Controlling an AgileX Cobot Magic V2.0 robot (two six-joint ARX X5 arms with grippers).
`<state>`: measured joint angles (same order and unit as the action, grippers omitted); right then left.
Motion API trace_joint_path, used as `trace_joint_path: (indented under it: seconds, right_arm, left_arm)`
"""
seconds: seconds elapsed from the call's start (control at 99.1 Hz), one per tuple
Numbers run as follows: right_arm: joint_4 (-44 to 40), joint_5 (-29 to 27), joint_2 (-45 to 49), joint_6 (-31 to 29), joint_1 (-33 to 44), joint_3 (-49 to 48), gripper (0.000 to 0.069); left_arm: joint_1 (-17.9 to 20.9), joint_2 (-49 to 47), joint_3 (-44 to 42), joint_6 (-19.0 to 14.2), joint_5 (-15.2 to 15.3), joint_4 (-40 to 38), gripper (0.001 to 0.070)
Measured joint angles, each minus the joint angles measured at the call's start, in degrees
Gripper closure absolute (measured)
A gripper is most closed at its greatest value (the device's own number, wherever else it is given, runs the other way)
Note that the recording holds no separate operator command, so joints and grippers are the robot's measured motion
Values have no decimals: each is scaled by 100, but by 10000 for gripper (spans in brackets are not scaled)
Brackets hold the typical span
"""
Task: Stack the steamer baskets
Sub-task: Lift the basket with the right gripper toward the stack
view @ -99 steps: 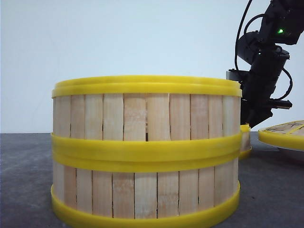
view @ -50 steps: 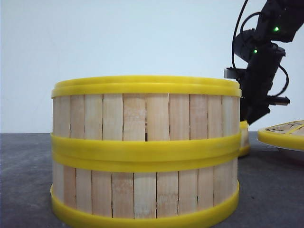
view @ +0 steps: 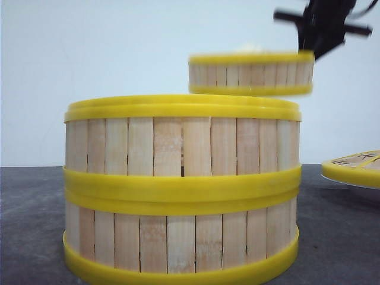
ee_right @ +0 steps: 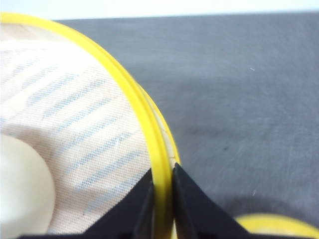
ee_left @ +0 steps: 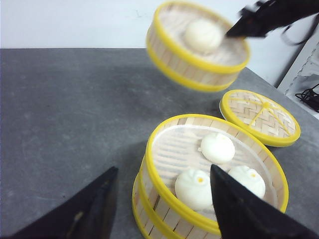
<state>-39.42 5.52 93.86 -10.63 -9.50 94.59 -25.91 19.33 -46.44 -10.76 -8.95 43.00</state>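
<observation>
- Plain white wall and a dark grey tabletop are backing the front view, where the two-tier stack of round bamboo-slat steamer baskets with yellow rims is sitting close to the camera. The third matching slatted basket is hanging in the air just below the black right gripper, blurred and above the stack's far right side. Being carried by one edge only, it is risking a tilt that could clip the stack's top rim.
- From the left wrist view, the left gripper is hovering with its dark fingers spread and holding nothing, just in front of the stack. The airborne basket is about level, but should it tip, the white bun inside it could be rolling out. Beyond the stack, the flat yellow-rimmed woven lid is lying on the table.
- From the right wrist view, the right gripper's fingers are pinching the thin yellow rim of the lifted basket, one inside and one outside. So narrow a hold is likely to slip or let the basket swing, which could leave it landing off-centre and crushing the three buns in the top tier.
</observation>
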Motion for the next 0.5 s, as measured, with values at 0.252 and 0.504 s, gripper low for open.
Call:
trace_joint_path:
  seconds: [0.252,0.504]
  right_arm:
    - [-669,315,-1121,376,-330,-2,657]
    - [-1416,332,-1718,588,-852,-2,657]
  left_arm:
    - [0,0,0,0,-2,15,363]
    - [0,0,-2,48,-2,15,363]
